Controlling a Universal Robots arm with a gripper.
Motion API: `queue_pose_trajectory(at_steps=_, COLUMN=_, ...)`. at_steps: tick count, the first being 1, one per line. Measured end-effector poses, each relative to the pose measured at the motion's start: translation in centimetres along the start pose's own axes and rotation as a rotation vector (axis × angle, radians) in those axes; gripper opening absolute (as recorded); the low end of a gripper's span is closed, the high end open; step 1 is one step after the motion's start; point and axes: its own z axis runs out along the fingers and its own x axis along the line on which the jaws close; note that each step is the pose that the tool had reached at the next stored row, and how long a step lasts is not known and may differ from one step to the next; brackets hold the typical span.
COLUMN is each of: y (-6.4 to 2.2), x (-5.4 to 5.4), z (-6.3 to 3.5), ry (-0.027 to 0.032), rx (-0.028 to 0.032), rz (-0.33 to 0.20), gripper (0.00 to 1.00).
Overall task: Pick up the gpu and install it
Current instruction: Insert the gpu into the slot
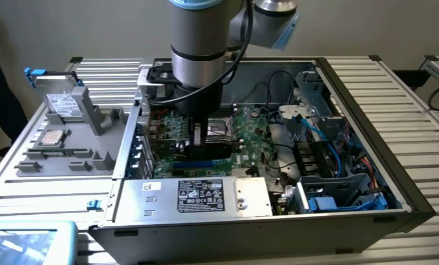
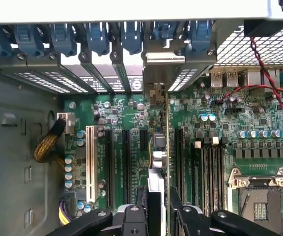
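You've little room: expansion slots [image 2: 126, 162] flank the gpu [image 2: 166, 147], slot covers [image 2: 107, 73] just beyond. Your tool [image 2: 158, 209] clamps it edge-on.

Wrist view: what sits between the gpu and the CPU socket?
In the wrist view, a bank of long black slots on the green motherboard lies between the gpu, gripped edge-on by the hand, and the CPU socket.

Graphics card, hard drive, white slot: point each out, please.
graphics card [image 2: 158, 158]: wrist view, on the edge facing the camera.
hard drive [image 1: 61, 104]: exterior view, on its labelled face.
white slot [image 2: 90, 164]: wrist view, midway along its length.
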Motion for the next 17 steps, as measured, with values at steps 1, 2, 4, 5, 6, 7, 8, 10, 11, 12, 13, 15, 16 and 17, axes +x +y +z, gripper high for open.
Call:
queue_pose_trajectory(at_steps=1, y=0.03, x=0.02, z=0.04, ry=-0.0009, rx=-0.0001, rz=0.001, gripper=0.28)
queue_pose_trajectory(at_steps=2, y=0.05, x=0.04, z=0.07, ry=-0.0022, rx=-0.0001, rz=0.002, gripper=0.28)
queue_pose_trajectory(at_steps=4, y=0.09, x=0.09, z=0.12, ry=-0.0068, rx=-0.0005, rz=0.007, gripper=0.28)
queue_pose_trajectory(at_steps=5, y=0.12, x=0.13, z=0.16, ry=-0.0091, rx=-0.0008, rz=0.01, gripper=0.28)
queue_pose_trajectory(at_steps=6, y=0.14, x=0.17, z=0.2, ry=-0.0108, rx=-0.0009, rz=0.013, gripper=0.28)
queue_pose_trajectory(at_steps=7, y=0.16, x=0.21, z=0.24, ry=-0.0118, rx=-0.001, rz=0.015, gripper=0.28)
queue_pose_trajectory(at_steps=8, y=0.17, x=0.23, z=0.3, ry=-0.0122, rx=-0.0009, rz=0.017, gripper=0.28)
queue_pose_trajectory(at_steps=10, y=0.19, x=0.26, z=0.42, ry=-0.0125, rx=-0.0011, rz=0.019, gripper=0.28)
queue_pose_trajectory(at_steps=11, y=0.21, x=0.28, z=0.47, ry=-0.0128, rx=-0.0012, rz=0.02, gripper=0.28)
queue_pose_trajectory(at_steps=12, y=0.24, x=0.29, z=0.53, ry=-0.0132, rx=-0.0012, rz=0.022, gripper=0.28)
queue_pose_trajectory(at_steps=13, y=0.25, x=0.29, z=0.6, ry=-0.0138, rx=-0.0013, rz=0.023, gripper=0.28)
queue_pose_trajectory(at_steps=15, y=0.27, x=0.3, z=0.7, ry=-0.0148, rx=-0.002, rz=0.026, gripper=0.28)
queue_pose_trajectory(at_steps=16, y=0.28, x=0.3, z=0.76, ry=-0.0152, rx=-0.0025, rz=0.028, gripper=0.28)
queue_pose_trajectory(at_steps=17, y=0.3, x=0.31, z=0.8, ry=-0.0152, rx=-0.0037, rz=0.03, gripper=0.28)
